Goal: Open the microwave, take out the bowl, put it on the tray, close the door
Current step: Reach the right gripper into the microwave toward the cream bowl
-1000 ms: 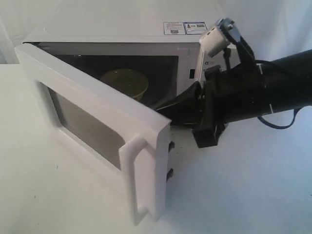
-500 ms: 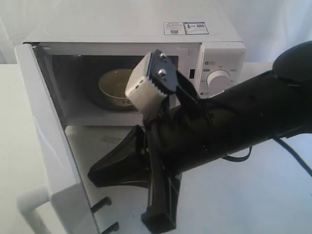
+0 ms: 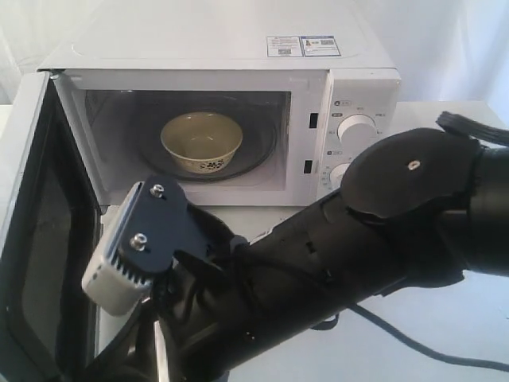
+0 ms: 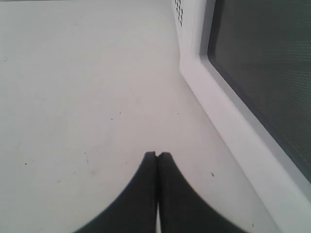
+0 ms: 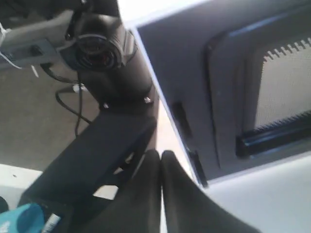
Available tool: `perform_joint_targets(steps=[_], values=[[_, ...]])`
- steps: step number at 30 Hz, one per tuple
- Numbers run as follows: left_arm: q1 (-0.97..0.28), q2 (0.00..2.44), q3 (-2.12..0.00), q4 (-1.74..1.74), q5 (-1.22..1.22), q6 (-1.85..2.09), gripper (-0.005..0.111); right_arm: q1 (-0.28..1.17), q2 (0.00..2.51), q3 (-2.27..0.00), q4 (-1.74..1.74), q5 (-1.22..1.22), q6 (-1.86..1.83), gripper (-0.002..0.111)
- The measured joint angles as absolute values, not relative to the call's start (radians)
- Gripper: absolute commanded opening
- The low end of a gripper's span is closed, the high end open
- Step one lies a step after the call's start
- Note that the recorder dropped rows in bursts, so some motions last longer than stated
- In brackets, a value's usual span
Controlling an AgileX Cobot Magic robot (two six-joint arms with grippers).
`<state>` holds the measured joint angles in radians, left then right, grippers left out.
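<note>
The right arm stretches low across the microwave [image 3: 238,56] toward the wide-open door [image 3: 40,239]; right gripper [image 5: 161,154] and left gripper [image 4: 156,155] jaws pressed together

Cream bowl [image 3: 201,142] (dark motif), white microwave [image 3: 199,40]

door [image 3: 36,239] wide open, right arm [image 3: 382,239] fronting microwave [image 3: 215,48]
</note>
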<state>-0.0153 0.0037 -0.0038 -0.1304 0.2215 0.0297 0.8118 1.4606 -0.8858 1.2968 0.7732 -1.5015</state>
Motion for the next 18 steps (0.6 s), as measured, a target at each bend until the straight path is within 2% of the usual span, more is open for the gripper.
perform_joint_targets(steps=[3,10,18], values=[[-0.015,0.004,-0.004,-0.130,0.221,0.030,0.000,0.814,1.463,-0.886,1.206,0.679,-1.497,0.000],[-0.015,0.004,-0.004,-0.130,0.221,0.030,0.000,0.818,1.476,-0.890,1.012,0.226,-1.417,0.000],[-0.015,0.004,-0.004,-0.130,0.221,0.030,0.000,0.818,1.592,-1.004,0.906,0.013,-1.415,0.000]])
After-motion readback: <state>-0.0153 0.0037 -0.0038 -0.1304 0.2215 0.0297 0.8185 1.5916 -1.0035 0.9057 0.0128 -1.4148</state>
